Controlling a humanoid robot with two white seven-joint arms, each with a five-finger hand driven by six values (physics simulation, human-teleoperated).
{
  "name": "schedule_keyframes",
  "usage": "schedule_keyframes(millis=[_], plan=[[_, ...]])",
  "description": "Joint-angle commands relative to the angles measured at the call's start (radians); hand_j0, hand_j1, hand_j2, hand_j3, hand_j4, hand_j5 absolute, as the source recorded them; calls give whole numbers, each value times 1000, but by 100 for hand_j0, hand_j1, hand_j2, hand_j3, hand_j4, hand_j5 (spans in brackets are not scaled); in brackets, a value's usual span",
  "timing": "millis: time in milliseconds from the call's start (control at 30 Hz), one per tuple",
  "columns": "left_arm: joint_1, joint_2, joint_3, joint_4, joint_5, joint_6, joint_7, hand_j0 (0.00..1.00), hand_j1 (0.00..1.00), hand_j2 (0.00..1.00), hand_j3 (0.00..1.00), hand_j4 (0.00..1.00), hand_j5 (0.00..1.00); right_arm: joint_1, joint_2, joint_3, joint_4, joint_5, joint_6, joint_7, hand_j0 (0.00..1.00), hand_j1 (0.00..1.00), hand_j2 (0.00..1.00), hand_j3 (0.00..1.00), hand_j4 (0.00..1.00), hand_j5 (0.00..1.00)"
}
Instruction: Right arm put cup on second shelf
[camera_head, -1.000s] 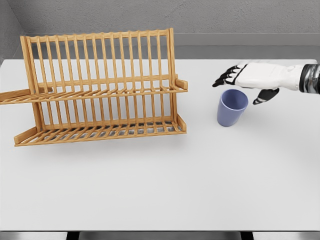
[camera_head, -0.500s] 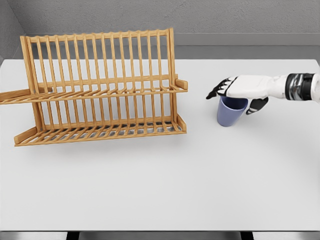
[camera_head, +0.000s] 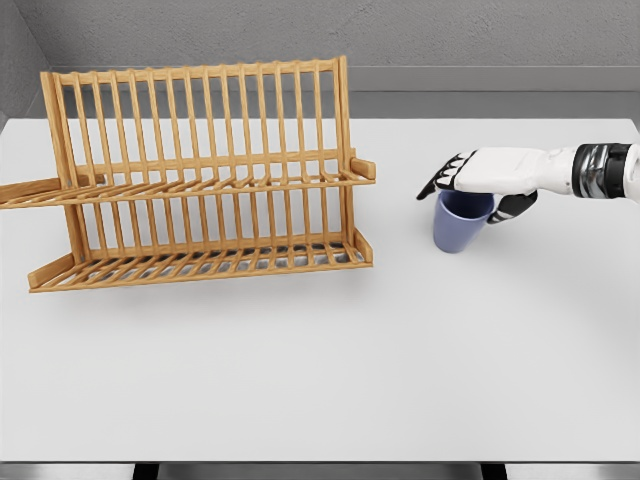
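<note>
A blue cup (camera_head: 455, 230) stands upright on the white table (camera_head: 320, 370), right of the wooden dish rack (camera_head: 200, 130). My right hand (camera_head: 472, 197) reaches in from the right and lies over the cup's rim, hiding most of the opening. Its dark-tipped fingers (camera_head: 437, 184) stretch out past the rim's left side, and the thumb (camera_head: 511, 208) hangs beside the cup's right wall. The fingers look spread, not closed on the cup. The rack's upper shelf (camera_head: 230, 184) and lower shelf (camera_head: 200, 263) hold nothing. The left arm is out of sight.
The rack's side arm (camera_head: 40, 189) sticks out to the left at upper-shelf height. A short end piece (camera_head: 362, 167) juts from the rack's right side toward the cup. A grey wall (camera_head: 400, 40) runs behind the table.
Over the second the right hand came down and leftward from above and behind the cup onto its rim. In the last half second it barely moved; the cup shifted very slightly left.
</note>
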Motion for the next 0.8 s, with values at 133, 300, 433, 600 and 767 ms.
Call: schedule_keyframes(millis=[133, 300, 433, 600, 767], plan=[[-2, 0, 0, 0, 0, 0, 0, 100, 100, 100, 100, 100, 100, 0, -1, 1, -5, -5, 3, 0, 86, 86, 86, 86, 86, 86], [0, 0, 0, 0, 0, 0, 0, 100, 100, 100, 100, 100, 100, 0, -3, 1, -8, -4, 3, 0, 72, 72, 72, 72, 72, 72], [0, 0, 0, 0, 0, 0, 0, 100, 100, 100, 100, 100, 100, 0, -6, -4, -13, -4, 3, 0, 71, 71, 71, 71, 71, 71], [0, 0, 0, 0, 0, 0, 0, 100, 100, 100, 100, 100, 100, -12, -7, -17, -30, -4, 3, 0, 68, 68, 68, 68, 68, 68], [0, 0, 0, 0, 0, 0, 0, 100, 100, 100, 100, 100, 100, -15, -15, -42, -57, -4, 3, 0, 68, 68, 68, 68, 68, 68]])
